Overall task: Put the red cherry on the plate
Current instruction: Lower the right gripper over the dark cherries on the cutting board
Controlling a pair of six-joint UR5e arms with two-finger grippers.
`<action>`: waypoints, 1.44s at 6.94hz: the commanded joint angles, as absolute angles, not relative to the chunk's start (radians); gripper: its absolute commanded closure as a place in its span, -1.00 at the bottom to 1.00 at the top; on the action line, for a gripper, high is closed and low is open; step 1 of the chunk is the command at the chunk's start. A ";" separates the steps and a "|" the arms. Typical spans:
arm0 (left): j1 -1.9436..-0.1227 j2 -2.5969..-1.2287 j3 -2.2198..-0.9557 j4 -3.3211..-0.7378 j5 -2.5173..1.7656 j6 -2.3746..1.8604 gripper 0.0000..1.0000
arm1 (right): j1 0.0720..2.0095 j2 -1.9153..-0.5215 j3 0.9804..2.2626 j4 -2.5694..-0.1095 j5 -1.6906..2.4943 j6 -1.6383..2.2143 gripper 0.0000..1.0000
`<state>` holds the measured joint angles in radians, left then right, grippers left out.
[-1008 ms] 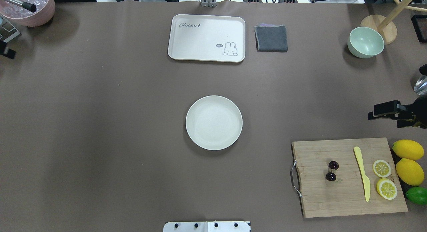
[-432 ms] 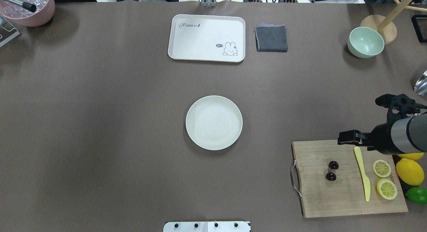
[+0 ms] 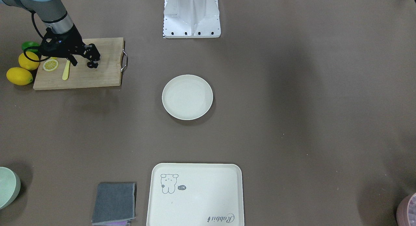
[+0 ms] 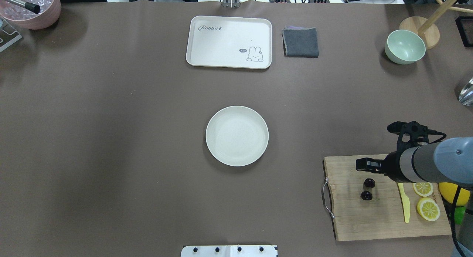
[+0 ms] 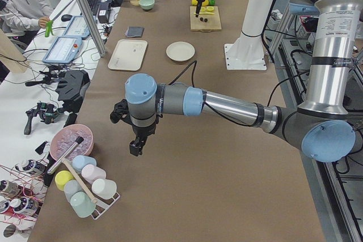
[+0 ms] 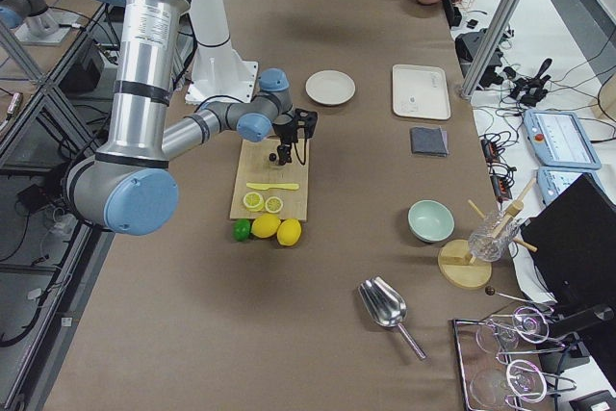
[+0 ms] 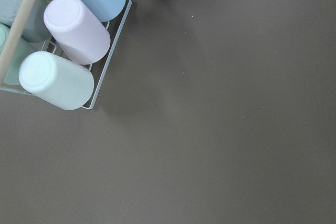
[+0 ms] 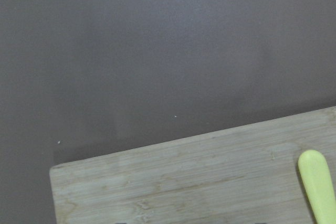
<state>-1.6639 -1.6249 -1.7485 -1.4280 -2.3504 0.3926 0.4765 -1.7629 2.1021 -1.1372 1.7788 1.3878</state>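
The red cherry [image 4: 368,189], a dark pair, lies on the left part of the wooden cutting board [image 4: 369,220]. My right gripper [image 4: 363,164] hovers over the board's far edge, just beyond the cherry and not touching it. Its jaws look open with nothing between them. The right wrist view shows only the board's corner and the tip of a yellow knife. The off-white plate [image 4: 237,135] sits bare at mid-table, well left of the board. My left gripper [image 5: 136,145] appears only in the exterior left view, above bare table near a cup rack; I cannot tell its state.
On the board lie a yellow knife [image 4: 405,205] and two lemon halves [image 4: 428,209]; two whole lemons [image 4: 449,190] and a lime [image 4: 460,214] sit beside it. At the back are a cream tray [image 4: 229,41], grey cloth [image 4: 300,42], green bowl [image 4: 404,47] and pink bowl [image 4: 31,9].
My right arm has swung in from the table's right edge, leftward and nearer, over the cutting board. A dark part at the overhead view's left edge has gone from sight.
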 commanded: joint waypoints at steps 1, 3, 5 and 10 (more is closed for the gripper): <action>-1.664 -1.586 -1.740 -1.483 -2.412 0.391 -0.96 | 0.437 -1.775 2.085 -1.141 1.767 1.272 -0.37; -1.664 -1.566 -1.740 -1.489 -2.467 0.391 -0.96 | 0.417 -1.784 2.083 -1.141 1.769 1.264 -0.25; -1.664 -1.559 -1.741 -1.489 -2.467 0.391 -0.96 | 0.400 -1.781 2.079 -1.141 1.767 1.262 -0.13; -1.664 -1.552 -1.744 -1.489 -2.468 0.391 -0.96 | 0.397 -1.781 2.069 -1.143 1.767 1.235 0.89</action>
<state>-1.6644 -1.5526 -1.7454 -1.4895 -2.4676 0.3912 0.3901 -1.7811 2.0690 -1.1426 1.7661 1.2549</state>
